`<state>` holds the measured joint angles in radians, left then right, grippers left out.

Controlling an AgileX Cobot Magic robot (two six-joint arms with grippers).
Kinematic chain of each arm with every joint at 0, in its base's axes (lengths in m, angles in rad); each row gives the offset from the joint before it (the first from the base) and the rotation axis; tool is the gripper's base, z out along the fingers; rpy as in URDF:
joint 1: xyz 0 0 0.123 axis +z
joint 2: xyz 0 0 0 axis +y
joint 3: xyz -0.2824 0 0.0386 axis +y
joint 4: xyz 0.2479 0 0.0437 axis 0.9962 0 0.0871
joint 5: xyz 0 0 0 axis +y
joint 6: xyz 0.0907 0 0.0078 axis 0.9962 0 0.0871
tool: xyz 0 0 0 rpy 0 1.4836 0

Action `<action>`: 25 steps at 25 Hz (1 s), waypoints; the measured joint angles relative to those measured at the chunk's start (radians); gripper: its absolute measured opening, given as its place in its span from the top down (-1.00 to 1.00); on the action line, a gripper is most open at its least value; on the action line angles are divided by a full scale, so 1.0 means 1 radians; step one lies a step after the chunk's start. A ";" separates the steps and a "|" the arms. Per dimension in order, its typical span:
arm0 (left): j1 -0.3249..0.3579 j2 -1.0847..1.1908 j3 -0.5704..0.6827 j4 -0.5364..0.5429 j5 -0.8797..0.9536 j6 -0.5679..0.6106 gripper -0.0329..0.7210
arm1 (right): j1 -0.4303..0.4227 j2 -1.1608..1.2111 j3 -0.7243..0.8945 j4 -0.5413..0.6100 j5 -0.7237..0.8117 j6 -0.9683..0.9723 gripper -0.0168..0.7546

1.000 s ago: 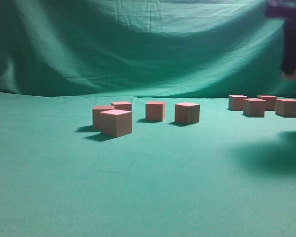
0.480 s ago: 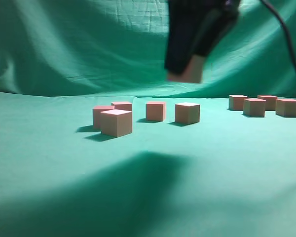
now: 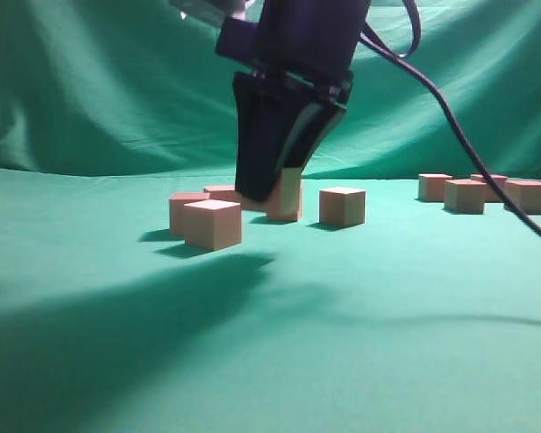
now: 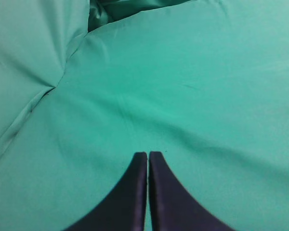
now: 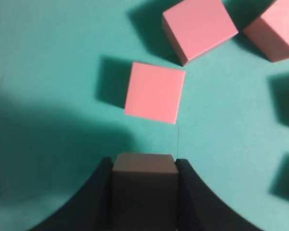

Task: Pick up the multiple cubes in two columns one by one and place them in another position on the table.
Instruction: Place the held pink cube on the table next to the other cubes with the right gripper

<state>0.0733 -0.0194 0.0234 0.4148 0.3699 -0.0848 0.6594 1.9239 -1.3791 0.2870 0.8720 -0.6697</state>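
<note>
My right gripper (image 3: 266, 185) is shut on a cube (image 5: 144, 187) and holds it low over the left group of cubes, just above the table (image 3: 370, 343). In the right wrist view the jaws (image 5: 144, 161) clamp the cube's two sides. A pink cube (image 5: 155, 92) lies on the cloth just ahead, and two more (image 5: 200, 29) (image 5: 274, 29) lie beyond it. In the exterior view the nearest cube (image 3: 212, 224) sits front left and another (image 3: 343, 206) right of the gripper. My left gripper (image 4: 148, 155) is shut and empty over bare cloth.
Several more cubes (image 3: 464, 195) stand together at the far right. The green backdrop (image 3: 99, 90) hangs behind the table. The right arm's cable (image 3: 460, 135) droops across the right side. The arm throws a wide shadow (image 3: 117, 334) on the front left cloth.
The right arm swept from the far right to the left with the cube and came down low over the left group. Its shadow moved left. The cubes on the table stayed put.
</note>
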 joint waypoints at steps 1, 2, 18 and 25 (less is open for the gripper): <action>0.000 0.000 0.000 0.000 0.000 0.000 0.91 | 0.000 0.009 0.000 0.000 0.000 0.000 0.30; 0.000 0.000 0.000 0.000 0.000 0.000 0.91 | 0.000 0.018 -0.002 0.000 0.000 0.000 0.30; 0.000 0.000 0.000 0.000 0.000 0.000 0.91 | 0.000 0.055 -0.004 0.010 -0.055 -0.010 0.30; 0.000 0.000 0.000 0.000 0.000 0.000 0.91 | 0.000 0.055 -0.004 0.020 -0.061 -0.026 0.30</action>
<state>0.0733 -0.0194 0.0234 0.4148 0.3699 -0.0848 0.6594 1.9794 -1.3827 0.3071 0.8114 -0.6956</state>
